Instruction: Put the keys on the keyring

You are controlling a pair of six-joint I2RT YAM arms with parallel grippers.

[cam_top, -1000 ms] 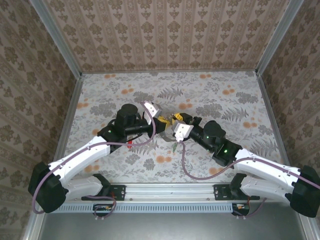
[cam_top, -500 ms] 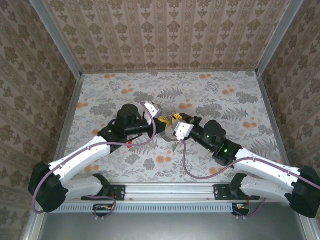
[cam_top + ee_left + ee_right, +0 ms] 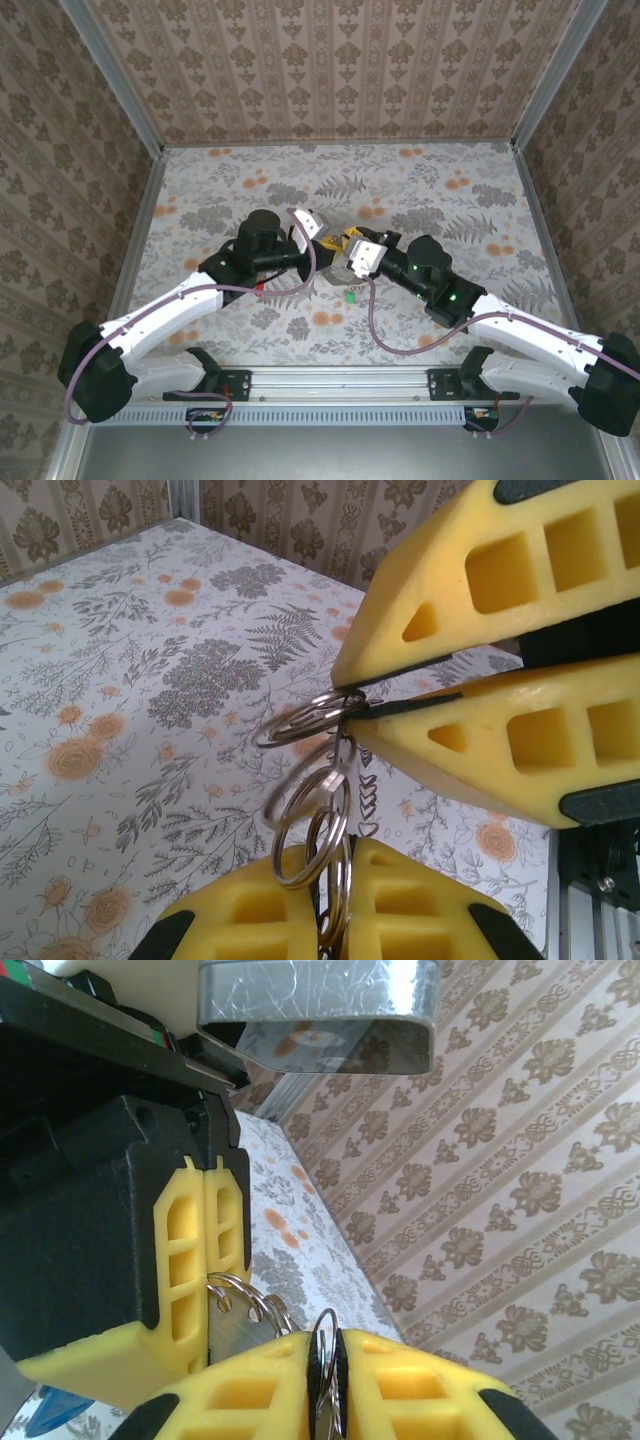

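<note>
Floral tabletop (image 3: 200,190) is lying beneath both arms while the left jaws and right jaws are meeting above its middle, the left clamping tight and the right still closing on the linked keyring (image 3: 318,825) stretching between them, a green key (image 3: 351,296) hanging just below.

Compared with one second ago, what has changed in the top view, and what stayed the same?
The right gripper shifted slightly up and right in the top view. The green key, half hidden beneath it before, now hangs in plain view from the keyring. The left gripper stayed shut on the keyring, and the right gripper stayed part open around it. The red key did not move.
</note>
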